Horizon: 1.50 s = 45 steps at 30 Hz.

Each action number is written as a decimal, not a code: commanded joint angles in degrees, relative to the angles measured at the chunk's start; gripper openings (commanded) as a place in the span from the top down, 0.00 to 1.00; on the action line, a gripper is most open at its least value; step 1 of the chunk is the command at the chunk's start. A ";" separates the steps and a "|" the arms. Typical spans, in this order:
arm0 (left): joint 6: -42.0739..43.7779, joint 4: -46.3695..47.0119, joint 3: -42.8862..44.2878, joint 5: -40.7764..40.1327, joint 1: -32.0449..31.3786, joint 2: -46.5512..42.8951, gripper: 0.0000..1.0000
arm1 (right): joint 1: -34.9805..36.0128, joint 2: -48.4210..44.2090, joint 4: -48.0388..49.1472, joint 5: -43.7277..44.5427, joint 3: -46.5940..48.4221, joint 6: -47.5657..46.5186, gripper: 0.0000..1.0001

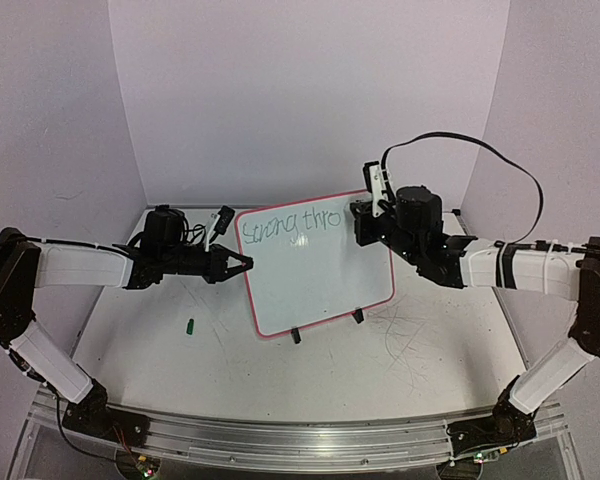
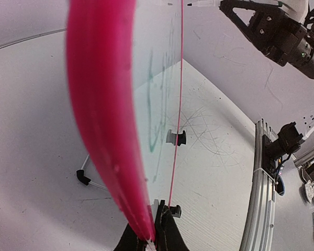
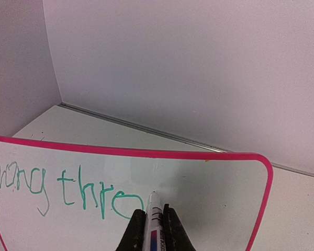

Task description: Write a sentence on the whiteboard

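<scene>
The right gripper, closest to its wrist camera, is clamped on a marker whose tip touches the whiteboard just after "thro", extending the sentence rightward along the top line. The left gripper pinches the board's left pink rim, presumably steadying it upright mid-table against the pen's push.

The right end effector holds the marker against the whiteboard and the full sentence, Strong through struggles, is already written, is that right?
Not quite. The right end effector does hold the marker against the whiteboard, but the green sentence is not complete: it reads only "Strong thro". The right wrist view shows this.
</scene>
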 commanded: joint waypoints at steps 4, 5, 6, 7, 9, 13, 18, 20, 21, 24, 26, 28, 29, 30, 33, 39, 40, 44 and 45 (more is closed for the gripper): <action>5.87 -1.66 1.67 -8.73 0.54 0.92 1.00 | 0.28 1.51 1.49 -1.09 2.99 0.18 1.00; 5.87 -1.66 1.65 -8.73 0.54 0.94 1.00 | 0.27 1.59 1.49 -0.93 3.04 0.18 1.00; 5.87 -1.66 1.65 -8.72 0.52 1.00 1.00 | 0.25 1.75 1.49 -0.77 3.17 0.17 1.00; 5.87 -1.66 1.69 -8.71 0.52 1.03 1.00 | 0.26 1.92 1.49 -0.58 3.30 0.18 1.00; 5.87 -1.67 1.66 -8.71 0.53 0.97 1.00 | 0.29 2.24 1.49 -0.45 3.51 0.19 1.00; 5.87 -1.66 1.59 -8.73 0.54 0.91 1.00 | 0.23 2.59 1.46 -0.08 3.80 0.24 1.00; 5.89 -1.75 1.67 -8.76 0.51 0.82 1.00 | 0.29 2.78 0.48 0.04 3.82 0.18 1.00; 5.93 -1.75 1.65 -8.74 0.53 0.83 1.00 | 0.29 2.76 0.10 0.20 3.58 0.34 1.00; 5.94 -1.75 1.66 -8.71 0.54 0.83 1.00 | 0.28 2.70 0.02 0.30 3.43 0.36 1.00; 5.87 -1.79 1.68 -8.73 0.50 0.75 1.00 | 0.28 2.40 -0.39 0.72 3.00 0.52 1.00; 5.87 -1.84 1.67 -8.75 0.53 0.75 1.00 | 0.40 2.20 -0.55 0.72 2.68 0.59 1.00; 5.87 -1.84 1.66 -8.70 0.53 0.65 1.00 | 0.52 2.09 -0.83 0.93 2.42 0.62 1.00; 5.87 -1.84 1.65 -8.77 0.51 0.65 1.00 | 0.61 2.08 -1.05 1.09 2.28 0.63 1.00; 5.90 -1.82 1.70 -8.83 0.53 0.64 1.00 | 0.66 2.03 -1.17 1.12 2.08 0.67 1.00; 5.91 -1.84 1.77 -8.80 0.54 0.63 1.00 | 0.79 1.65 -1.50 1.10 1.43 0.94 1.00; 5.96 -1.84 1.72 -8.70 0.52 0.61 1.00 | 0.92 0.84 -2.58 1.07 0.47 1.50 1.00; 5.96 -1.84 1.65 -8.73 0.49 0.59 1.00 | 0.93 0.71 -2.77 1.10 0.33 1.67 1.00; 5.96 -1.84 1.58 -8.74 0.45 0.47 1.00 | 1.02 0.30 -3.05 1.13 -0.32 2.09 1.00; 5.96 -1.84 1.58 -8.74 0.45 0.47 1.00 | 0.99 0.25 -3.17 1.16 -0.39 2.18 1.00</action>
